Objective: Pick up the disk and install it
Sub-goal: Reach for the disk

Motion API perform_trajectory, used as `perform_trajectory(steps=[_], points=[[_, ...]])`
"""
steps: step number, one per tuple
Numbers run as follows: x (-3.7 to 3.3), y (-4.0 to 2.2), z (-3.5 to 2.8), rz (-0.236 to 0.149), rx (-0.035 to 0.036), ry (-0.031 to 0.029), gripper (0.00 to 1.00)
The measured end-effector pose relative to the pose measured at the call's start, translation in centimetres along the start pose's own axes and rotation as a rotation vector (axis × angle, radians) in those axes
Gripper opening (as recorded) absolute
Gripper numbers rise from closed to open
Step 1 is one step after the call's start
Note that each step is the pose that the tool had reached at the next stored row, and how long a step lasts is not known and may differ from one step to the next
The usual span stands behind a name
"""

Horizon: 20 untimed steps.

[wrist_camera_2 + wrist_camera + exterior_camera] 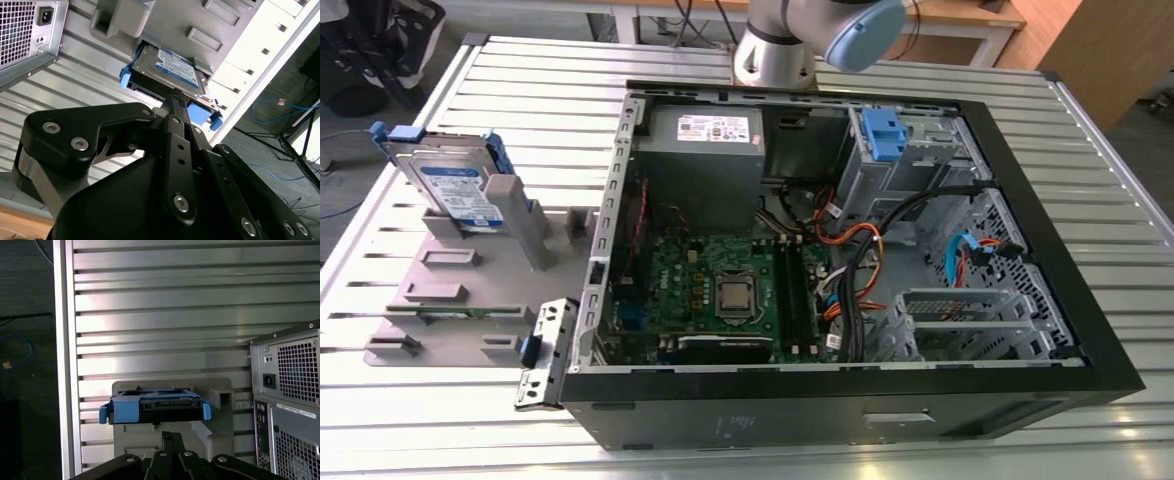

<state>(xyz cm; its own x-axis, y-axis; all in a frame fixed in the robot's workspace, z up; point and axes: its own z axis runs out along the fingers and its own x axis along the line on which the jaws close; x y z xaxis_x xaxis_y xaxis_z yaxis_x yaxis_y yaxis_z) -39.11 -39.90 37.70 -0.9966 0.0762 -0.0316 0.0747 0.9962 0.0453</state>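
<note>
The disk (454,185) is a silver drive with a white-and-blue label and blue rails. It stands on edge, leaning in the slot of a grey holder (454,290) on the exterior view's left. Both wrist views look along my gripper toward the disk (167,67) (155,407). My gripper (175,95) (170,436) has its black fingers pressed together with nothing between them. It points at the disk's near edge and stays a short way off, not touching it.
The open computer case (1067,330) lies on the slatted metal table (520,80), with the motherboard, cables and power supply (707,150) exposed. A tall grey drive cage carries a blue-tabbed bracket (883,135). The arm's joint (807,40) hangs over the case's back edge.
</note>
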Motion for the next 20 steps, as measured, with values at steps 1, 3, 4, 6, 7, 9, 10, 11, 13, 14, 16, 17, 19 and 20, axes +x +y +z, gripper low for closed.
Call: perform_trajectory(steps=[1, 3, 4, 6, 7, 9, 10, 11, 13, 14, 16, 17, 19, 20], points=[[0.17, -0.01, 0.03, 0.000, 0.0001, 0.0000, 0.11], [0.37, -0.03, 0.19, 0.000, -0.0001, -0.0002, 0.11], [0.42, -0.04, 0.32, 0.000, -0.0002, -0.0003, 0.11], [0.47, -0.07, 0.62, 0.000, 0.0000, -0.0001, 0.11], [0.48, -0.07, 0.79, 0.000, 0.0000, -0.0001, 0.11], [0.50, -0.07, 1.11, 0.000, 0.0000, 0.0000, 0.11], [0.51, -0.06, 1.27, 0.000, -0.0001, -0.0002, 0.11], [0.51, -0.03, 1.43, 0.000, 0.0000, -0.0001, 0.11], [0.53, 0.08, 1.72, 0.000, 0.0001, 0.0000, 0.11], [0.54, 0.17, 1.86, 0.000, 0.0001, 0.0000, 0.11], [0.57, 0.43, 2.11, 0.000, 0.0001, 0.0000, 0.11], [0.60, 0.57, 2.21, 0.000, 0.0001, -0.0001, 0.11], [0.65, 0.72, 2.40, 0.000, -0.0001, -0.0003, 0.11], [0.67, 0.74, 2.51, 0.000, -0.0002, -0.0003, 0.11]])
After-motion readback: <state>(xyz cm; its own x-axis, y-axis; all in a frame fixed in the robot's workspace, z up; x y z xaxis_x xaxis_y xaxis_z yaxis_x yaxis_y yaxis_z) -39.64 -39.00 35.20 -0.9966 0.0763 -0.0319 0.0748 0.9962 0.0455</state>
